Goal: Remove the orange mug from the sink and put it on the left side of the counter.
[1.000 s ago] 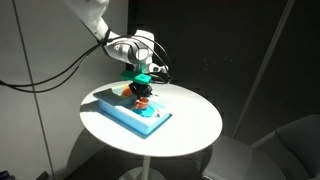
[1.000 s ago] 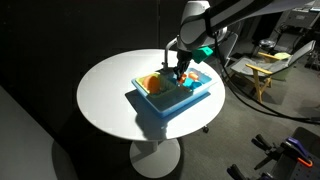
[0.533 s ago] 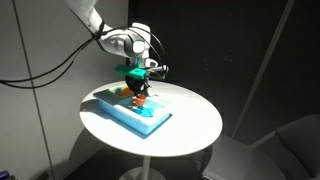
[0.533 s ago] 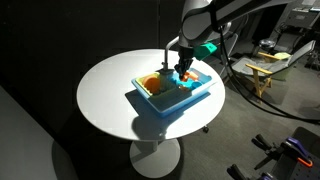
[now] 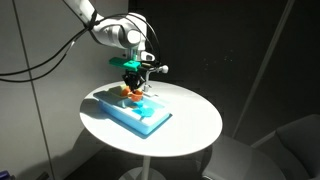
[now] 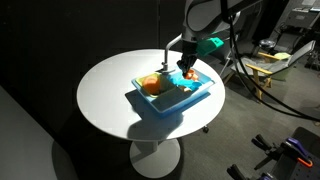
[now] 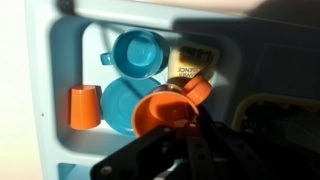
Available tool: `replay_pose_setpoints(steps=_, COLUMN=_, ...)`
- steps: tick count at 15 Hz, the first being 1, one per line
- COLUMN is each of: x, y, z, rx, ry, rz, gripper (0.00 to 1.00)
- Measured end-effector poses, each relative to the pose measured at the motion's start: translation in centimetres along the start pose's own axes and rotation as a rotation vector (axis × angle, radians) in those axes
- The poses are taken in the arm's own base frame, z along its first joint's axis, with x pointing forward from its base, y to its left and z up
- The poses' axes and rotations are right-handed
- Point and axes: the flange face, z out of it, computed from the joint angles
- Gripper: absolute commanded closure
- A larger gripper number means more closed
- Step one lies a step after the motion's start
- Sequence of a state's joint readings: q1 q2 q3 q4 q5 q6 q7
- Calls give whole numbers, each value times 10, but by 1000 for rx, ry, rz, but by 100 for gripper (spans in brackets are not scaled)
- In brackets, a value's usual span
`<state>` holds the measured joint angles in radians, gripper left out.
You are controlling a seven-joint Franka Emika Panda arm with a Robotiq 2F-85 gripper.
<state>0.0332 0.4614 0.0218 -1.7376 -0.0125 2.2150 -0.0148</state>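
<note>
Dark walls close in around a round white table (image 5: 195, 125) under bright light. On it lies the blue counter (image 5: 152, 120) of a toy sink unit. Over its sink (image 7: 95, 28) hangs the gripper (image 5: 133, 80), its fingers pinched on the orange mug (image 7: 160, 112), which is held above a blue cup (image 7: 138, 52) and a smaller orange cup (image 7: 85, 105).

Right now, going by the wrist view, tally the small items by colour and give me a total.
Orange: 2 (orange mug, orange cup)
Blue: 2 (blue cup, blue plate)
Tan: 1 (tan item)
Total: 5
</note>
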Motion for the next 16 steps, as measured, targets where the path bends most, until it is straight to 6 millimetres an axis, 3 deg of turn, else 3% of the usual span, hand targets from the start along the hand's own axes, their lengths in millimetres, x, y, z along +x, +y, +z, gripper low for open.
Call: replay_pose_setpoints(steps=16, x=-37, y=-33, z=-46, rx=-35, ry=-24, rz=37, gripper=99)
